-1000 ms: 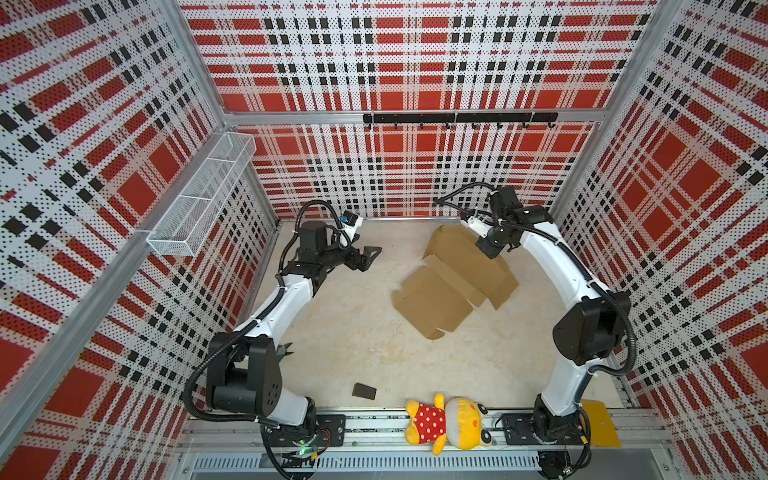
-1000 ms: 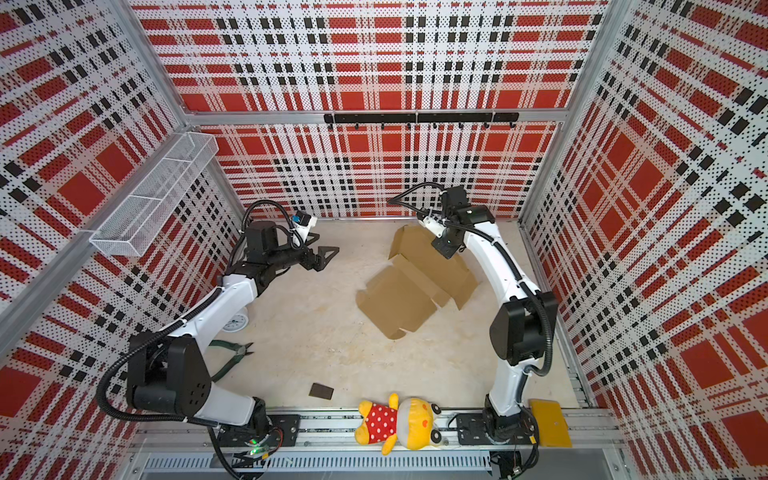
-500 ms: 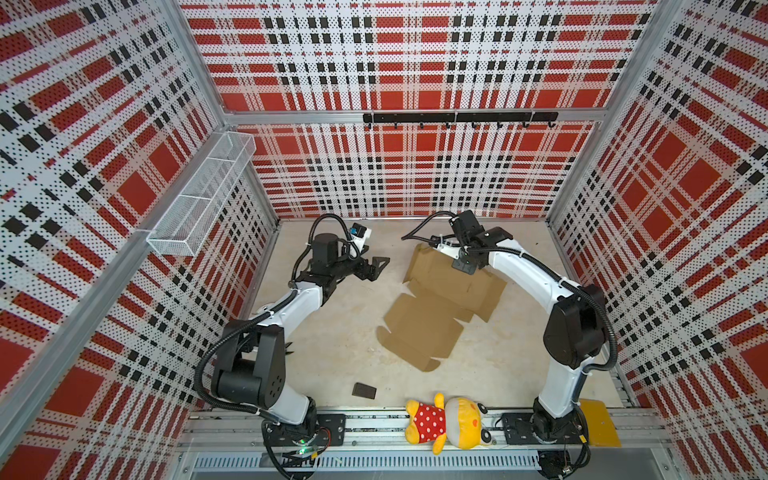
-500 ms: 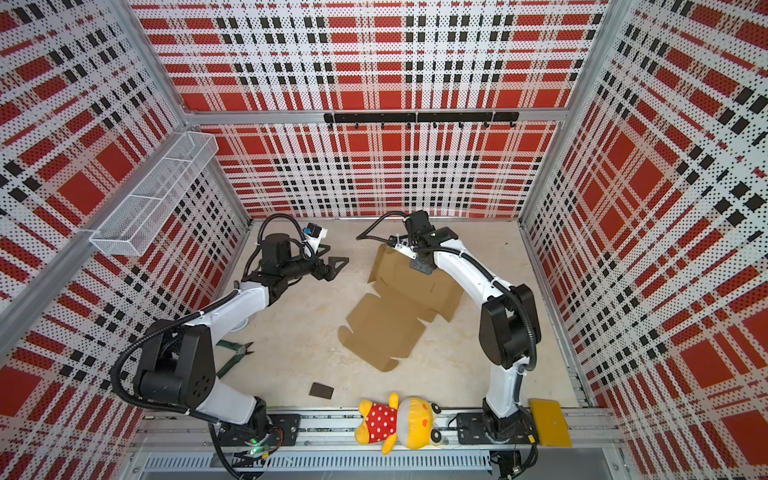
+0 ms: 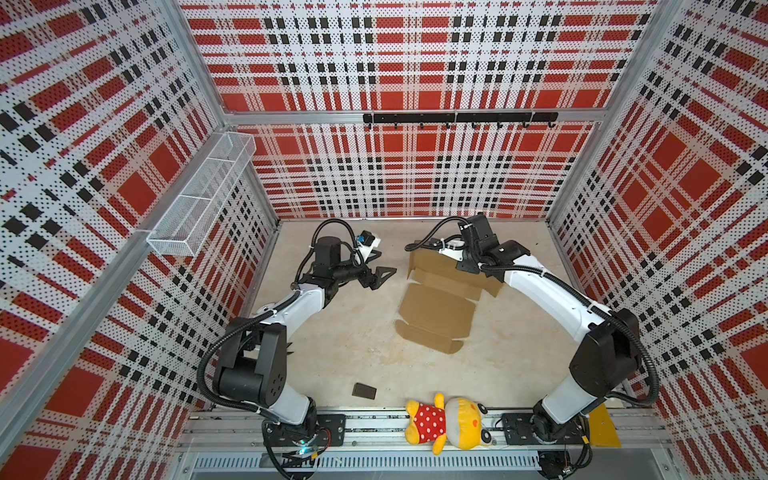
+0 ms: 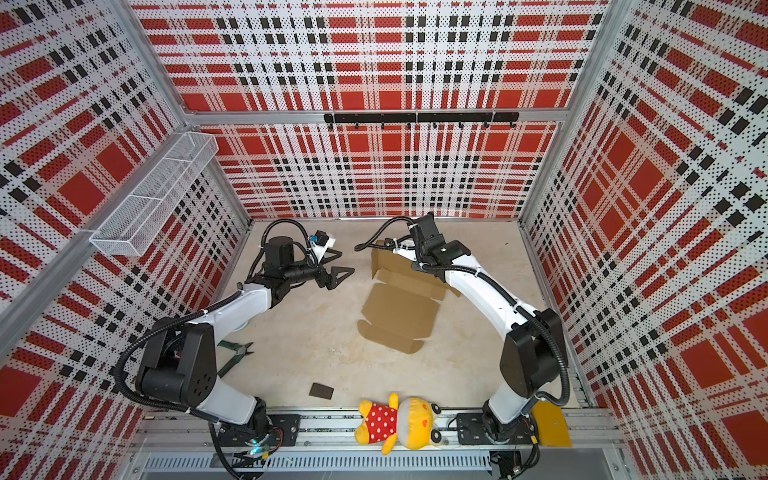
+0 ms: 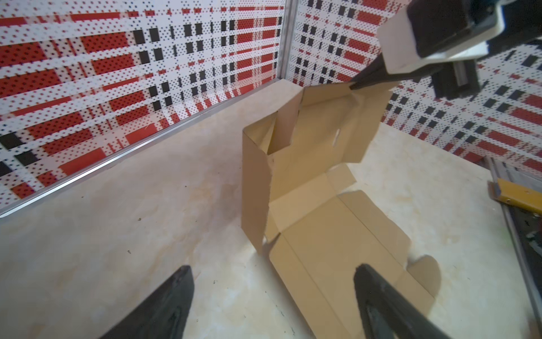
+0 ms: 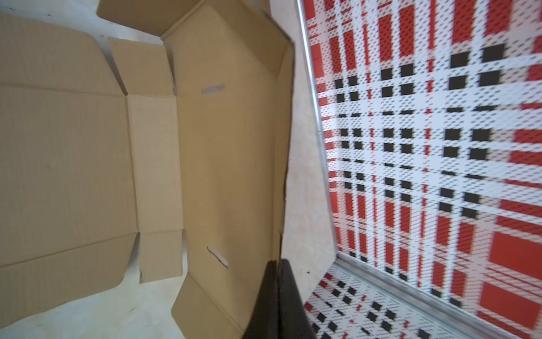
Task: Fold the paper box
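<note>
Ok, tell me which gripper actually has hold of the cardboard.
The right gripper, shut on the edge of the paper box's raised panel. The left gripper hangs open beside the box, touching nothing.

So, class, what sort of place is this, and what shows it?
Probably a robot training cell: a left arm and right arm mounted on a rail, perforated plaid walls around, and props: a paper box and plush toy.

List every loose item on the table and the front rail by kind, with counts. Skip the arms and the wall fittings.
paper box: 1
plush toy: 1
dark block: 1
pliers: 1
yellow flat piece: 1
white round item: 1
Total: 6
</note>
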Action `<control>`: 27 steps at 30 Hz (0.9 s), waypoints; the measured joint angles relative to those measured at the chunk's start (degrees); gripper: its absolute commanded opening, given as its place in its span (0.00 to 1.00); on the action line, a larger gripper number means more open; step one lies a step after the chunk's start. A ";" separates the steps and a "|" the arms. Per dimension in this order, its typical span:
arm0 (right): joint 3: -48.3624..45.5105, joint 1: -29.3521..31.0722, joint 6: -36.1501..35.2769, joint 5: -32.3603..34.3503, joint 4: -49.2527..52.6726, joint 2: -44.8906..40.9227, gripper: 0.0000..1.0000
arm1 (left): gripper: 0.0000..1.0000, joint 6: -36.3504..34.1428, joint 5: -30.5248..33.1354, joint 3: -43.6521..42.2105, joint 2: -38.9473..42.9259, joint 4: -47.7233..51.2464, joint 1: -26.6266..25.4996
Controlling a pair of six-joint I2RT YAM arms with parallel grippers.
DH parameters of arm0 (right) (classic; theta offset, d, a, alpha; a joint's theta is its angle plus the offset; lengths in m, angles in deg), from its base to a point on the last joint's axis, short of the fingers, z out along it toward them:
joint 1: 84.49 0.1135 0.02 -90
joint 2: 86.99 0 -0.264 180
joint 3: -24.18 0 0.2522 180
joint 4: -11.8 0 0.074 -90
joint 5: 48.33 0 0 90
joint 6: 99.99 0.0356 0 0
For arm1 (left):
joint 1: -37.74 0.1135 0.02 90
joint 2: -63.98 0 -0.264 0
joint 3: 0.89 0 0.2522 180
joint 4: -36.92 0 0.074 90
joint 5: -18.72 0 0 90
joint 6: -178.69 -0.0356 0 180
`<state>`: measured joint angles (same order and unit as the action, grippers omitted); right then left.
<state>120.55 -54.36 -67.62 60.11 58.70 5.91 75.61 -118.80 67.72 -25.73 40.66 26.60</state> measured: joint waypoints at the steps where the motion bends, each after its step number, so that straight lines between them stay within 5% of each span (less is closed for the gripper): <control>1: -1.36 0.24 -1.70 -0.02 -1.33 -0.96 0.00 | 0.85 -0.37 -1.18 0.42 -0.63 -0.13 0.13; 10: -11.58 2.69 -13.22 -5.20 -5.27 -7.52 0.00 | 0.80 -11.19 -10.60 4.46 -6.91 2.32 2.27; 19: -16.09 3.08 -16.76 -6.23 -8.96 -8.59 0.00 | 0.68 -55.63 -8.83 28.83 -17.33 43.95 -0.22; 27: -16.33 3.08 -17.64 -7.72 -9.18 -8.85 0.00 | 0.69 -71.43 -7.10 34.75 -24.20 61.11 -0.76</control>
<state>104.23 -51.28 -85.26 52.39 49.52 -2.94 4.18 -125.91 102.47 -49.93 101.77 25.84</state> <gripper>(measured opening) 0.047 0.691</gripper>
